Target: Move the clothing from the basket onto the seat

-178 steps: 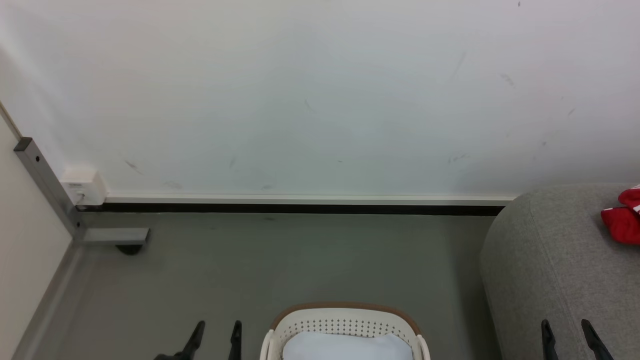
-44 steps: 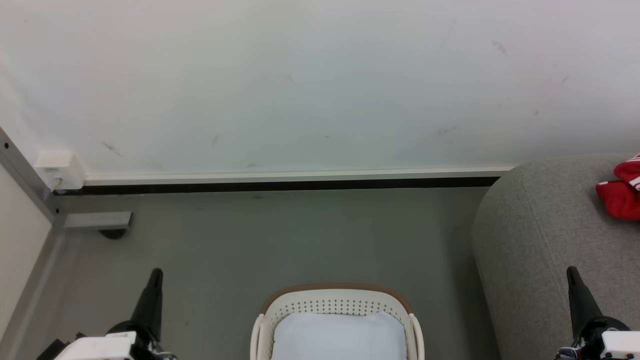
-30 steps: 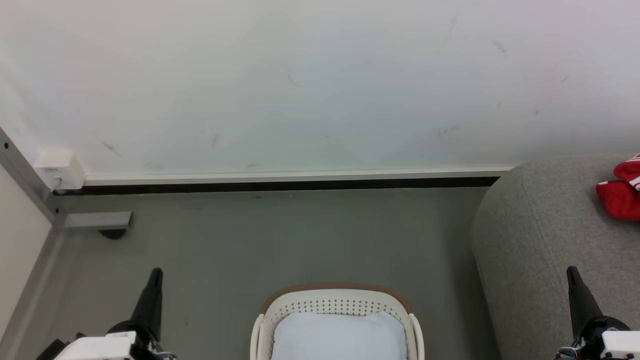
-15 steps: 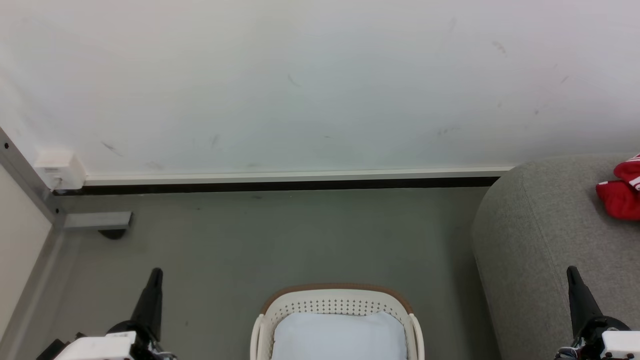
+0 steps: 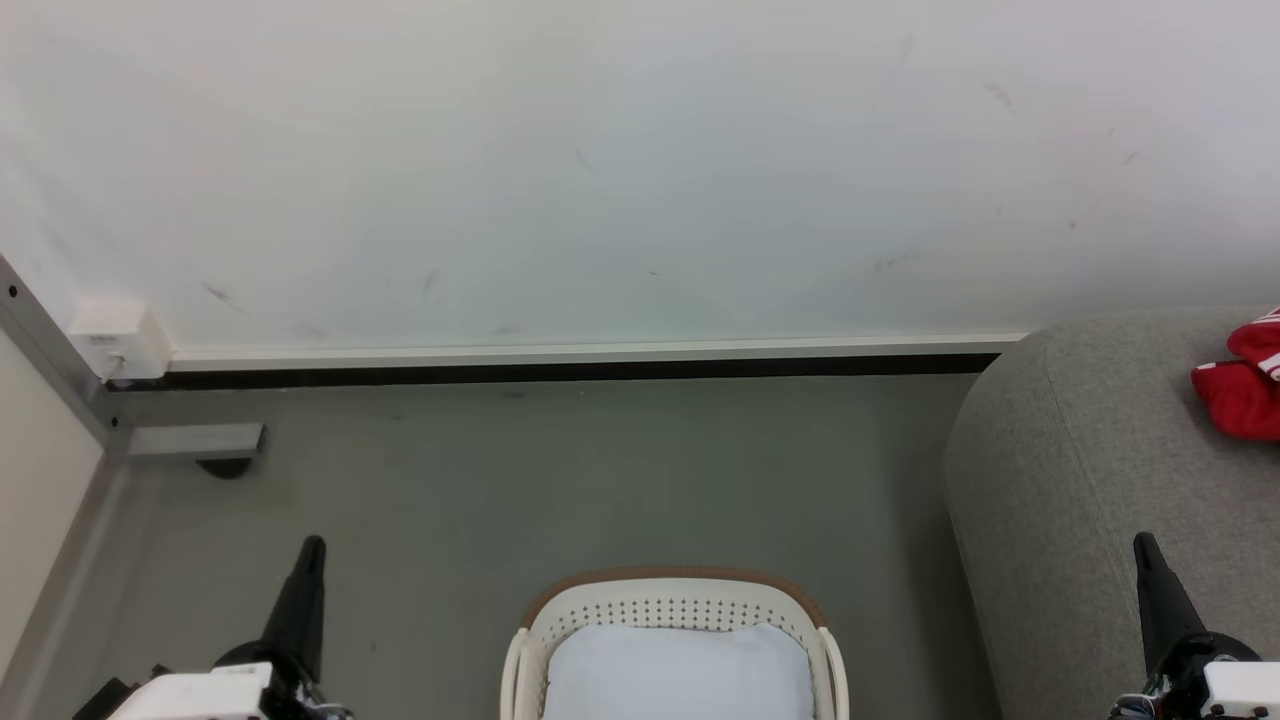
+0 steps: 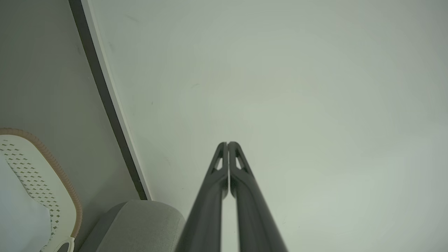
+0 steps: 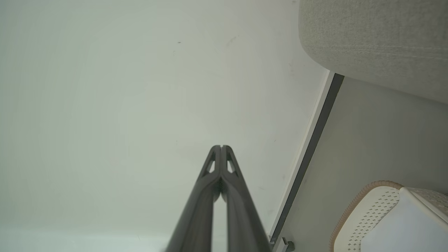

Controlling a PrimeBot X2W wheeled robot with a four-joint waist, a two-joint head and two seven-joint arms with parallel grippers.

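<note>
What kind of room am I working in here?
Probably a plain indoor room set up like a living or laundry corner: a grey upholstered seat with red clothing on it, a laundry basket on the bare grey floor, and a scuffed white wall.

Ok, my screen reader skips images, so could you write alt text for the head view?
A white basket holding a pale pad stands on the floor between the shut left gripper and right gripper; red clothing lies on the grey seat.
</note>
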